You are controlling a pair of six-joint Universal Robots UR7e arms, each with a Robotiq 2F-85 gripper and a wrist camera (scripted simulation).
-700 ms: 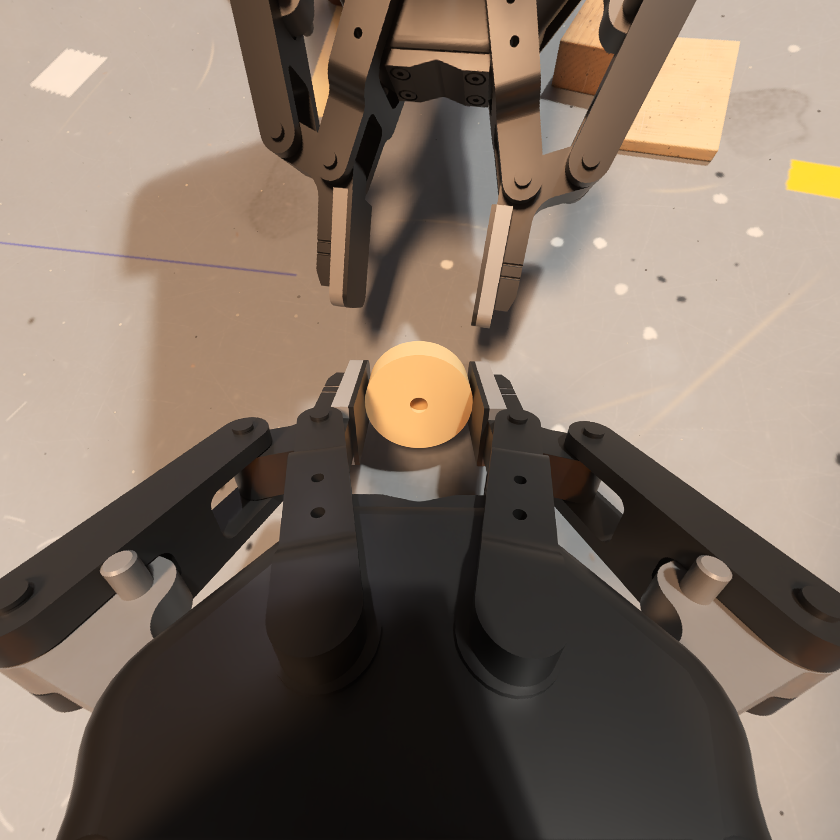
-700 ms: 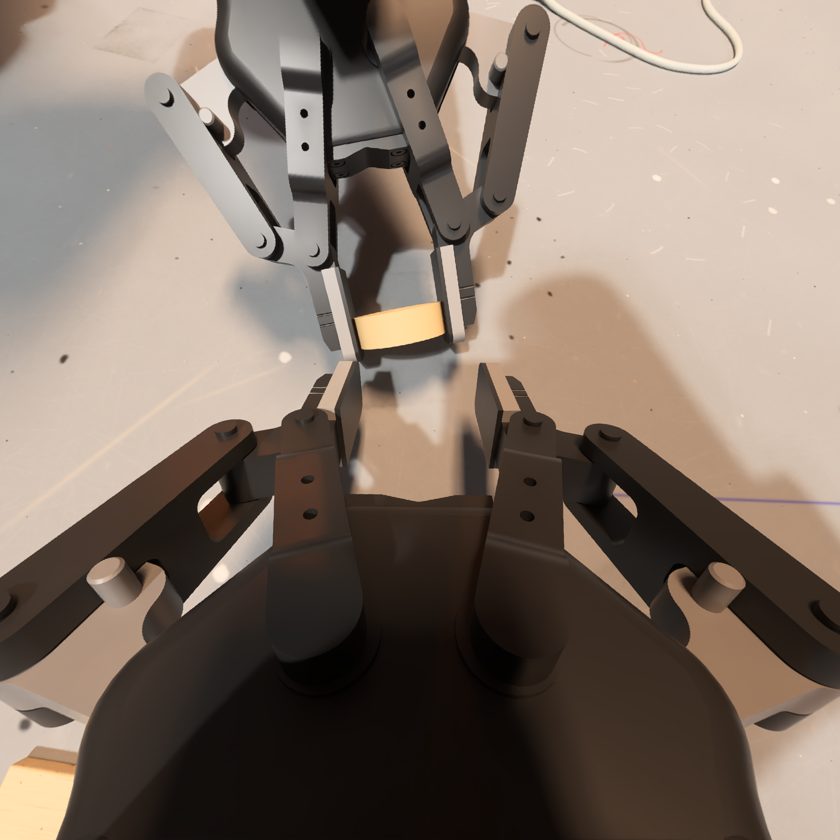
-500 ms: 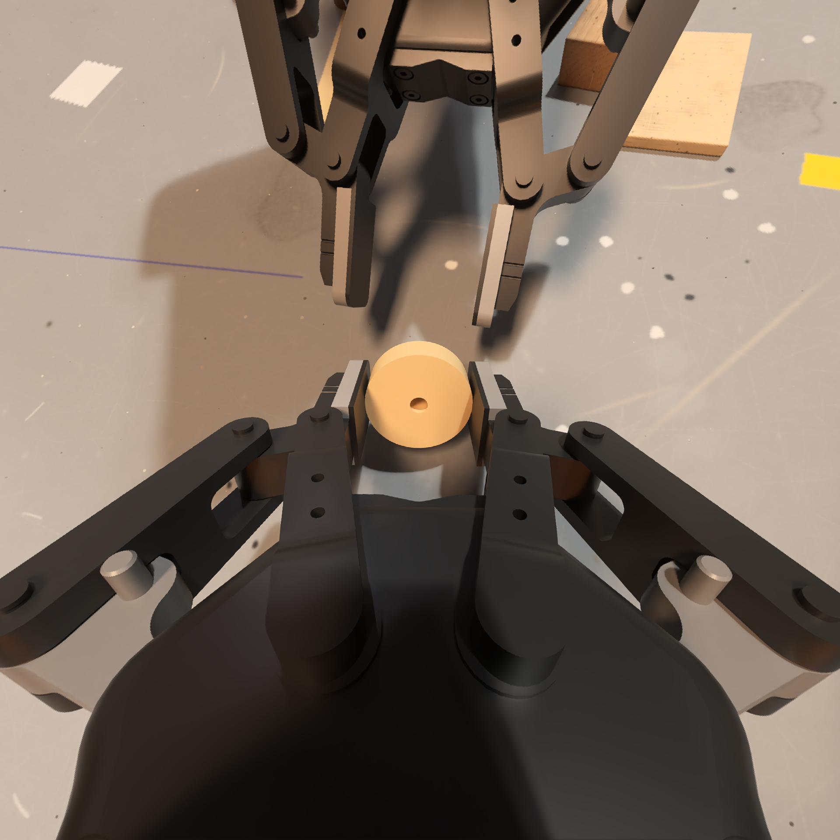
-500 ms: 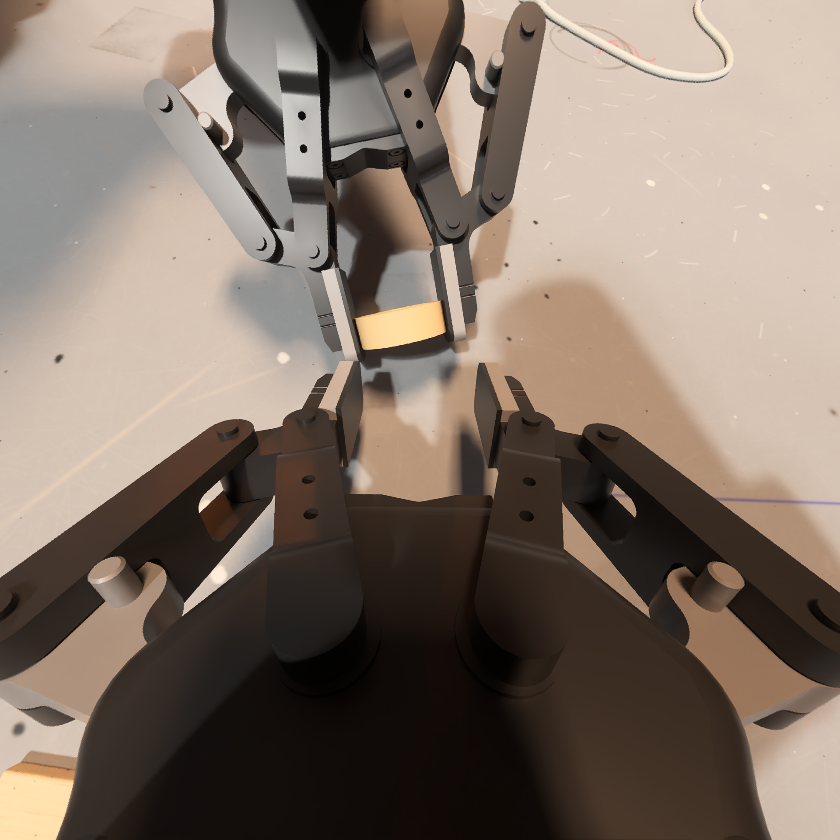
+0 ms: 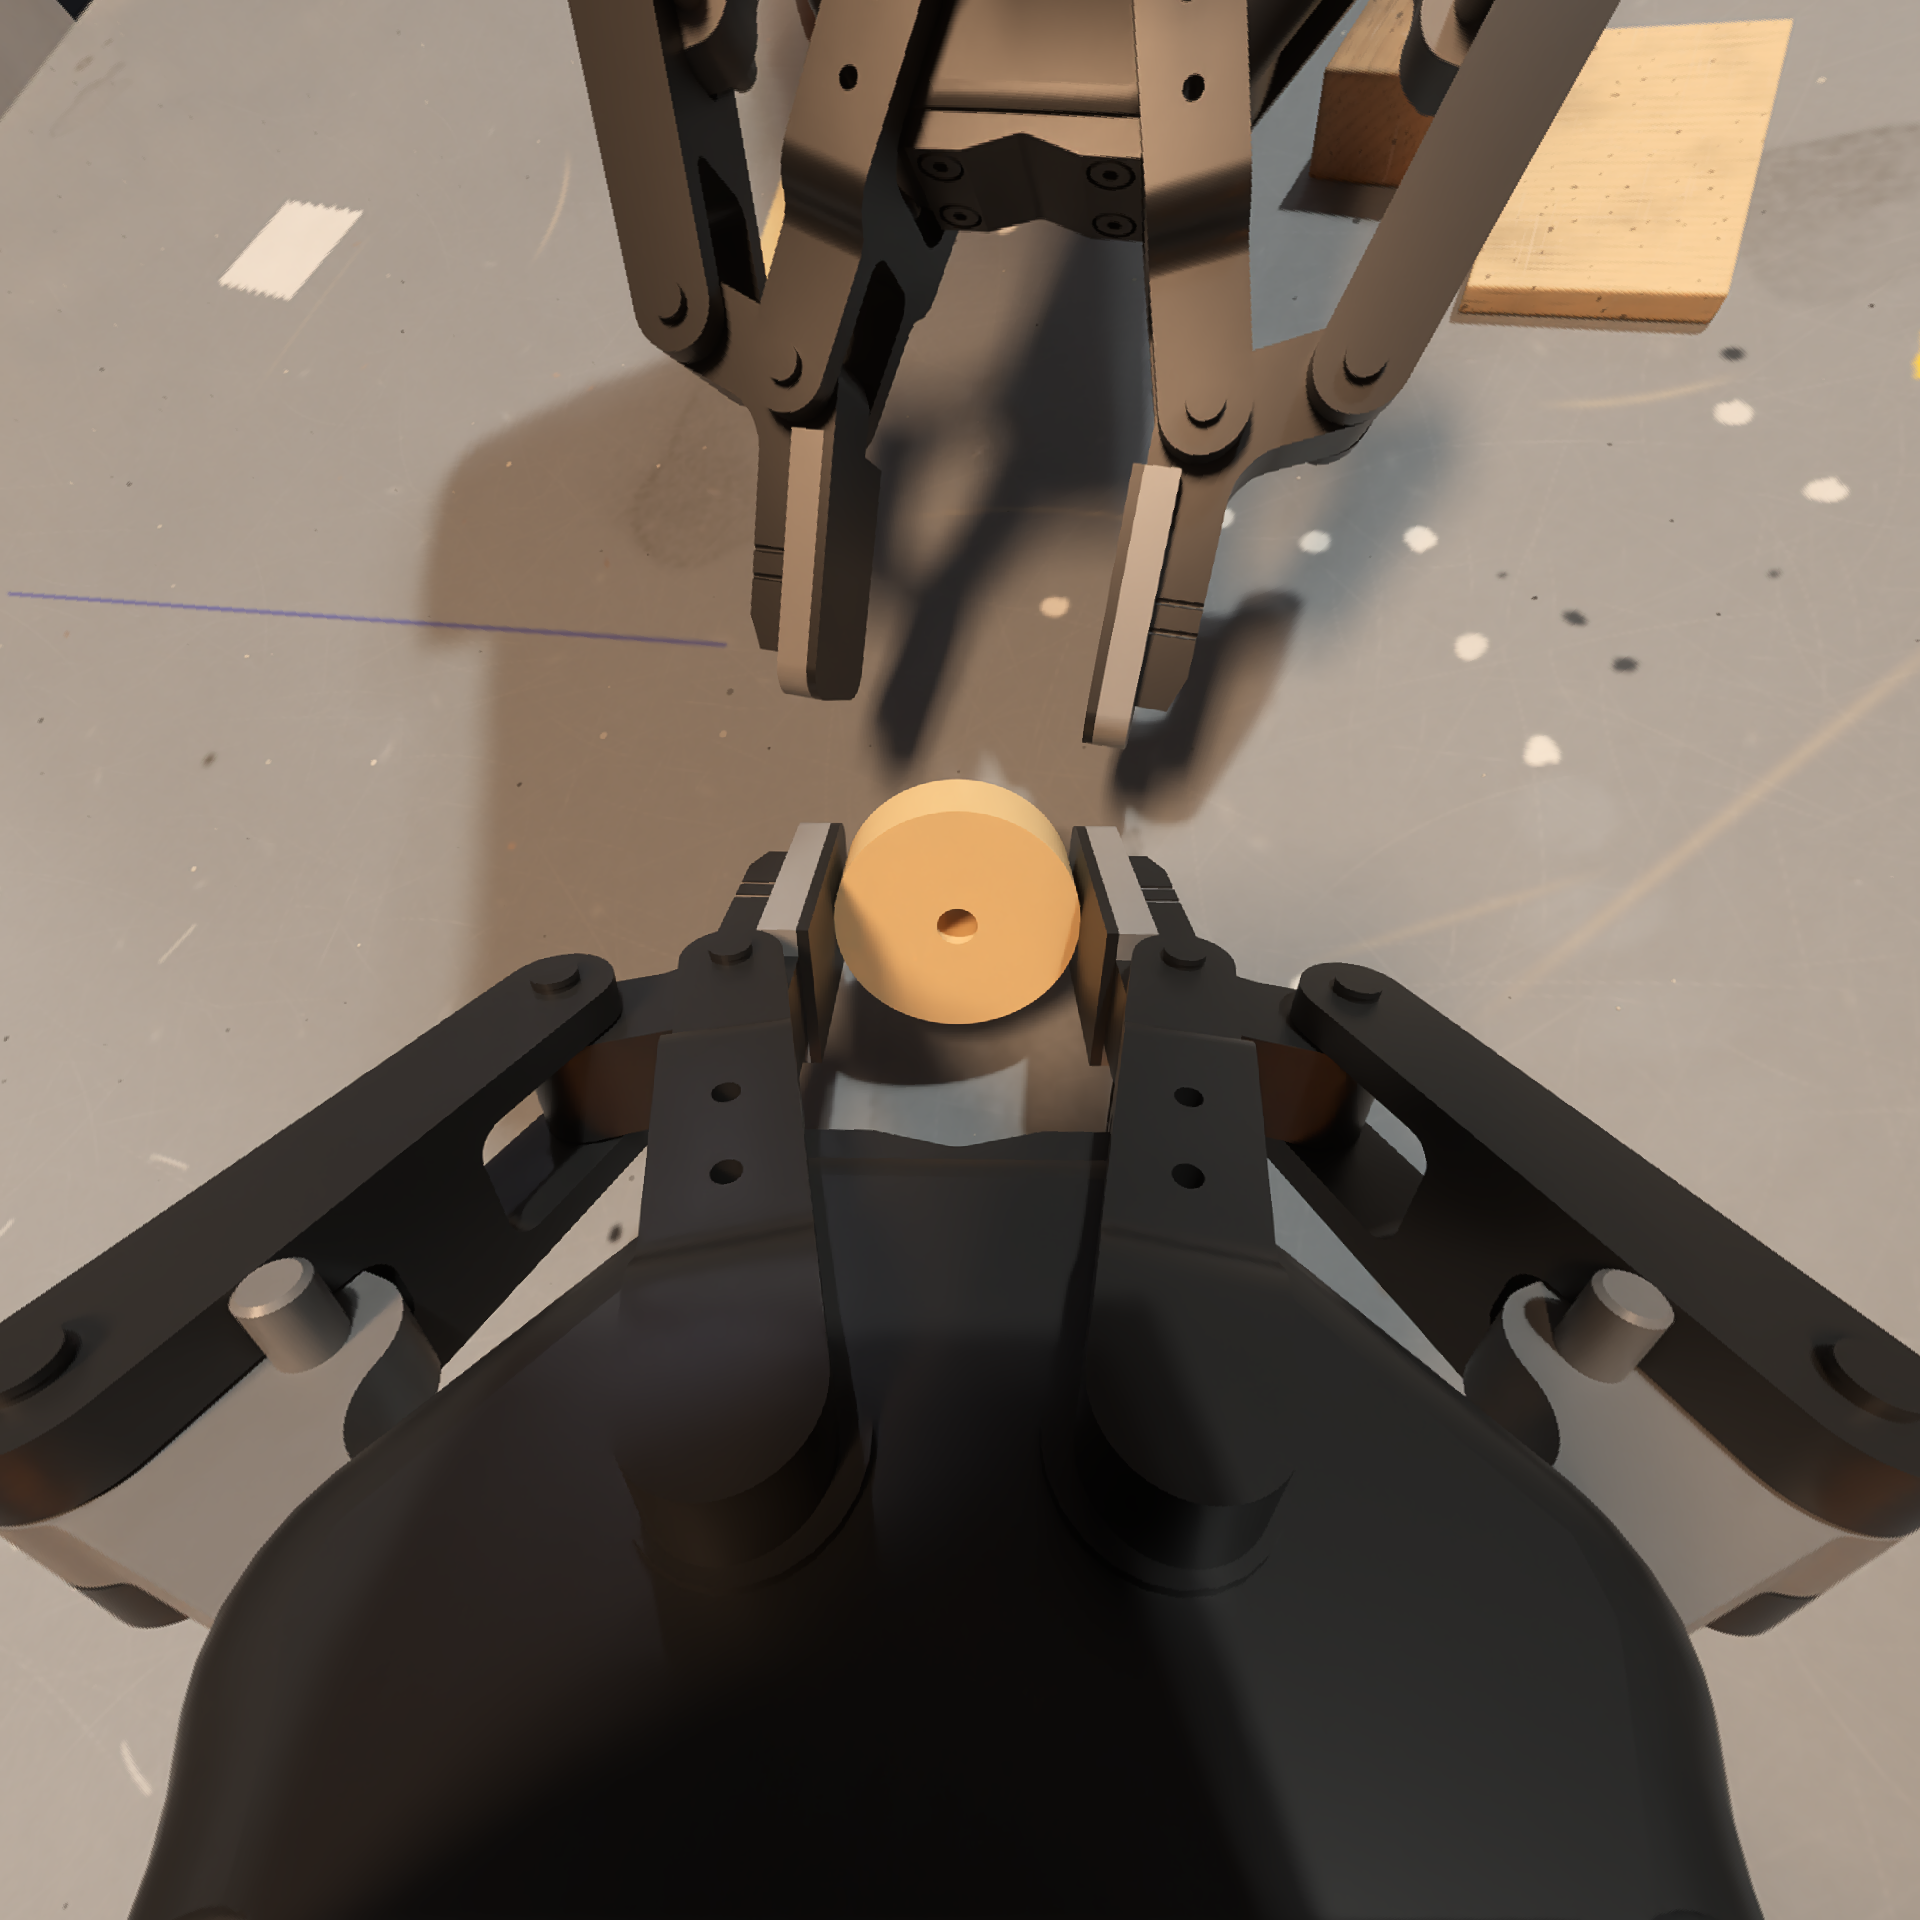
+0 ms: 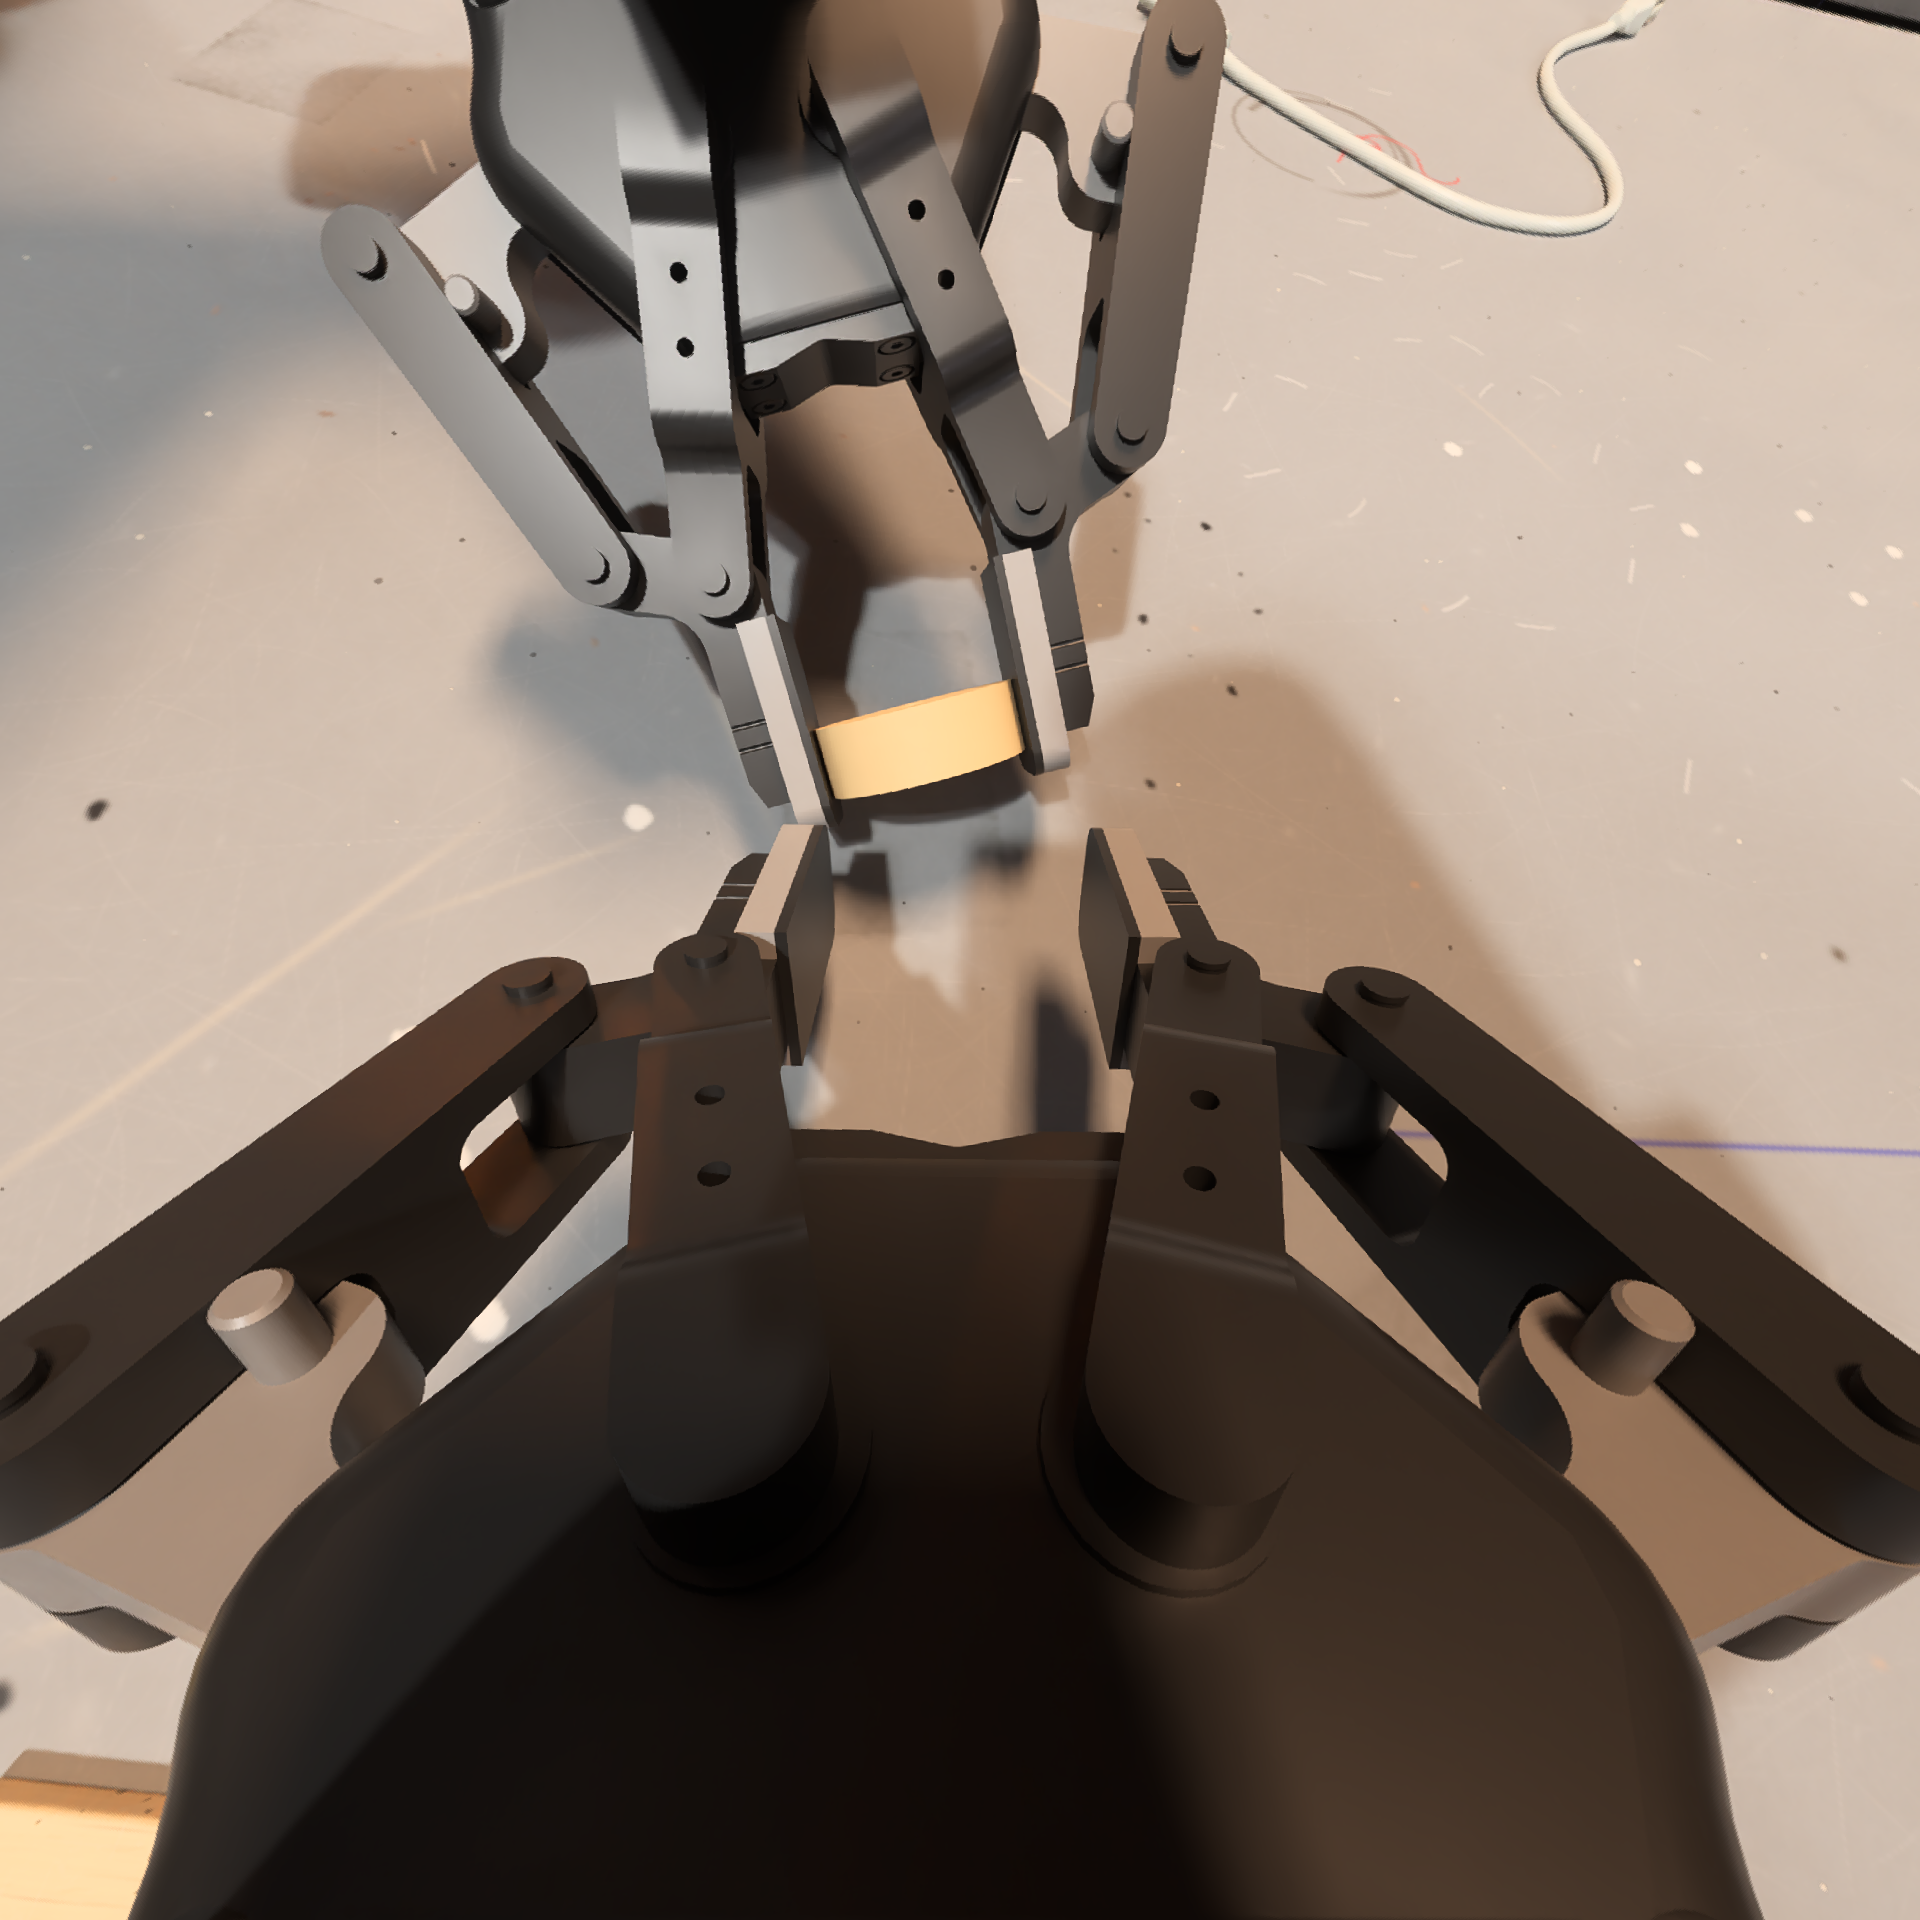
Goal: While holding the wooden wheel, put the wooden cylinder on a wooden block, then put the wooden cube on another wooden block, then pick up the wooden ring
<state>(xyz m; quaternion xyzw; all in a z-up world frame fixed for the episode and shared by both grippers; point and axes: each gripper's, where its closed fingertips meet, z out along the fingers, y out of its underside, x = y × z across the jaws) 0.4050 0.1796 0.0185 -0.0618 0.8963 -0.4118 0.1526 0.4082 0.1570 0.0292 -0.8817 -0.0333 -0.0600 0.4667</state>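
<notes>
My left gripper is shut on the wooden wheel, a round light-wood disc with a small centre hole, held above the grey floor. From the right wrist view the wheel's rim shows between the left gripper's pads. My right gripper is open and empty, facing the left gripper tip to tip with a small gap; it also shows in the left wrist view. A flat wooden block with a small wooden piece beside it lies behind the right gripper. The ring is not in view.
A white cable loops on the floor at the far right in the right wrist view. A wooden block's corner shows at the bottom left there. A pale tape patch lies on the floor at the left.
Both grippers have risen a little and kept about the same gap; the floor marks and the block have shifted in view. The left gripper's hold on the wheel is unchanged. The right gripper stays open.
</notes>
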